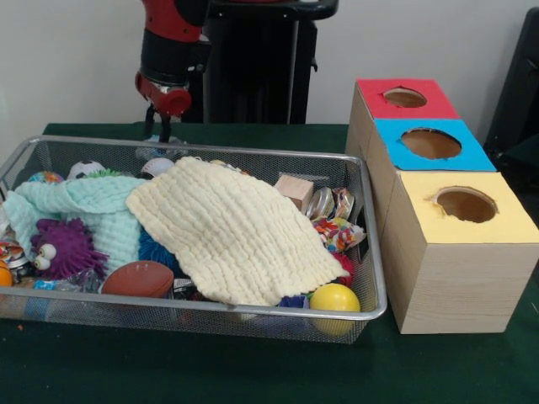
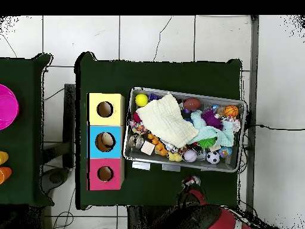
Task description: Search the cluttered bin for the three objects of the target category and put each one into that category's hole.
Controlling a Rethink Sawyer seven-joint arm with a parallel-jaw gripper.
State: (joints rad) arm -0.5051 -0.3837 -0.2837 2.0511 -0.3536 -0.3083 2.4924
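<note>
The bin (image 1: 253,156) is a silver wire-mesh basket on the green table, also in the overhead view (image 2: 179,167). It is full of clutter. A cream cloth (image 1: 227,231) lies over the middle and a mint cloth (image 1: 93,206) lies beside it. Around them are a purple fuzzy toy (image 1: 63,248), a brown football (image 1: 139,279), a yellow ball (image 1: 334,299), a wooden block (image 1: 295,189), a soccer ball (image 1: 84,170) and candy wrappers (image 1: 337,231). My gripper (image 1: 160,130) hangs just behind the bin's far rim, outside it, and also shows in the overhead view (image 2: 192,180).
Three wooden boxes stand in a row beside the bin, each with a round hole on top: red (image 1: 370,91), blue (image 1: 392,135) and yellow (image 1: 421,210). A second table at the overhead view's left edge holds a pink object (image 2: 6,107).
</note>
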